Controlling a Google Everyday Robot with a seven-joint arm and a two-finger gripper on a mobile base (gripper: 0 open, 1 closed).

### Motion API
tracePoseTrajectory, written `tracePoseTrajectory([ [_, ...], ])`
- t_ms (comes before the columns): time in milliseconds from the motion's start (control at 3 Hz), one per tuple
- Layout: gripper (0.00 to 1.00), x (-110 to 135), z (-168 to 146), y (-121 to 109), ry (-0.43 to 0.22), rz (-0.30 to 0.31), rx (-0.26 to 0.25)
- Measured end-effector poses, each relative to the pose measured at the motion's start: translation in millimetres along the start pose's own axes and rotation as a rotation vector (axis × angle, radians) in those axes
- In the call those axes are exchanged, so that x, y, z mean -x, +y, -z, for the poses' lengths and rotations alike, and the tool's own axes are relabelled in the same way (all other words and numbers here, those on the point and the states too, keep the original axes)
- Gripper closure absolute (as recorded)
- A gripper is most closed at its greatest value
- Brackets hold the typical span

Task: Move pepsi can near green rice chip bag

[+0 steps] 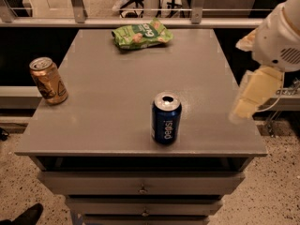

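Note:
The pepsi can (166,118), dark blue with a silver top and white lettering, stands upright near the front edge of the grey table (122,83), a little right of centre. The green rice chip bag (141,33) lies flat at the table's far edge, well behind the can. My gripper (241,109) hangs from the white arm (277,36) at the right. It points down over the table's right edge, to the right of the can and apart from it. It holds nothing that I can see.
A gold-brown can (48,80) stands upright at the table's left edge. The table tops a cabinet with drawers (140,184). A railing (140,21) runs behind the table. A dark shoe (28,215) shows on the floor at the lower left.

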State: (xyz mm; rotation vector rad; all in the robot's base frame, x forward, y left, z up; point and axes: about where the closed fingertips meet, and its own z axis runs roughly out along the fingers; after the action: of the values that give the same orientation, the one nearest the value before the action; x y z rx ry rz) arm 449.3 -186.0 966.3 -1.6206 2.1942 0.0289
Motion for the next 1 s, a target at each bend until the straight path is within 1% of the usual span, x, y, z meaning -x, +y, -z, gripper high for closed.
tracePoseTrajectory([
  [333,0.00,39.3,-22.2,1.8,-0.163,-0.087,0.000],
  [667,0.00,65.5,-34.3,9.3,-0.270,-0.154,0.014],
  [1000,0.00,88.5,-59.1,34.8,-0.383,-0.228,0.064],
])
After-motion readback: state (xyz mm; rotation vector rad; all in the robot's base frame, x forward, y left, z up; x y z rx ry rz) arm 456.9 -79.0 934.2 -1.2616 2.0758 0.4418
